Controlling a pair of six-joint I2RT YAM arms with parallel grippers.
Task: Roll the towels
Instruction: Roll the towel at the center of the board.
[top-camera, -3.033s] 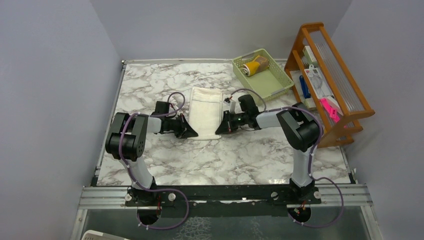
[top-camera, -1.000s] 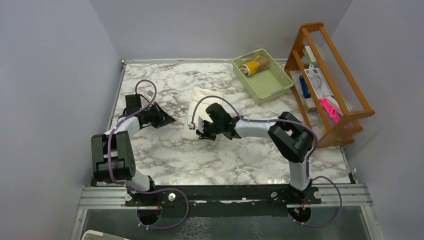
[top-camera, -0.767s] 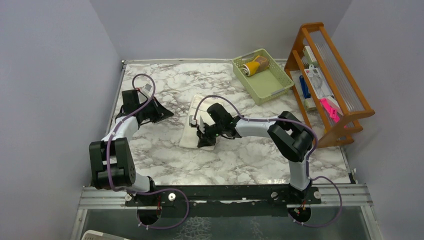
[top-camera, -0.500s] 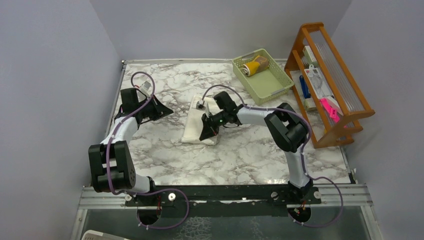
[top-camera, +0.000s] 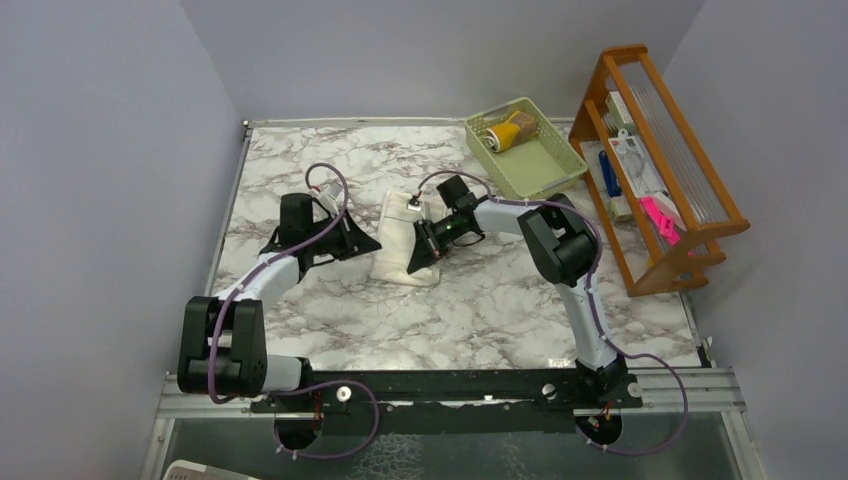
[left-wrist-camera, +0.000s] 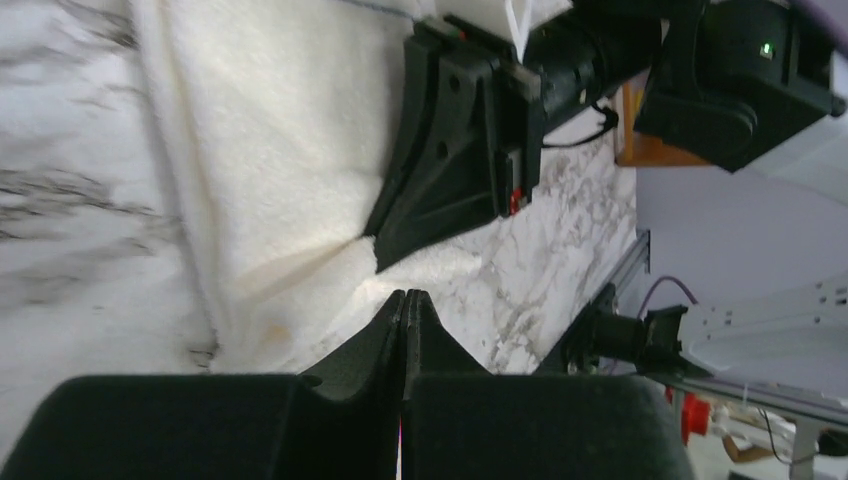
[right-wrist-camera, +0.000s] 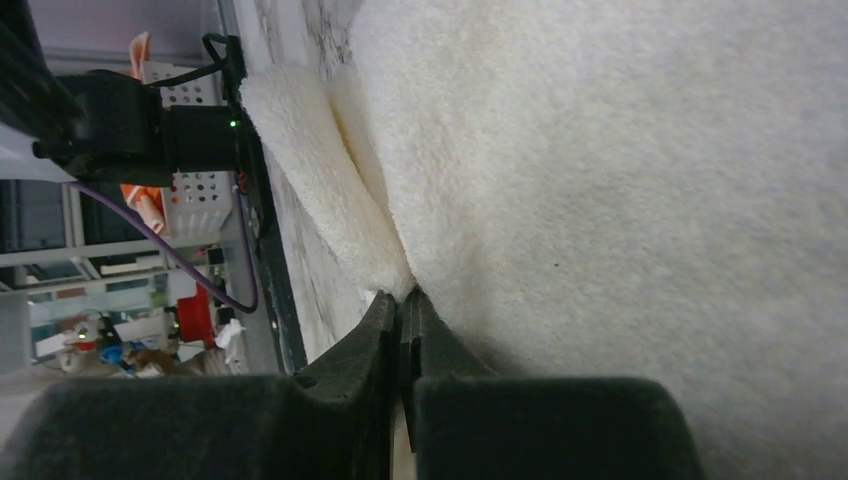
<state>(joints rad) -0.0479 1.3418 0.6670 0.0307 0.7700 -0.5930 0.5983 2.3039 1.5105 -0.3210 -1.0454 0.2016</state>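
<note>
R gripper (top-camera: 413, 266), jaws closed, pinches cream towel (top-camera: 398, 240) at its lower-right edge, frame ctr. L gripper (top-camera: 377, 243) closed, empty, tip at towel's left edge.

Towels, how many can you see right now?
3. A cream towel lies mid-table; a yellow roll and what looks like a tan one sit together in the basket. Others may be hidden.

Big fluffy white towel (right-wrist-camera: 650, 200) across most of the view. Right gripper (right-wrist-camera: 405, 300) at the towel's bottom edge, pressed tight together on a fold. Left of the towel, a strip of marble table (right-wrist-camera: 300, 25), a black robot part (right-wrist-camera: 110, 130) with a tiny green light, a purple cable (right-wrist-camera: 170, 240).
</note>
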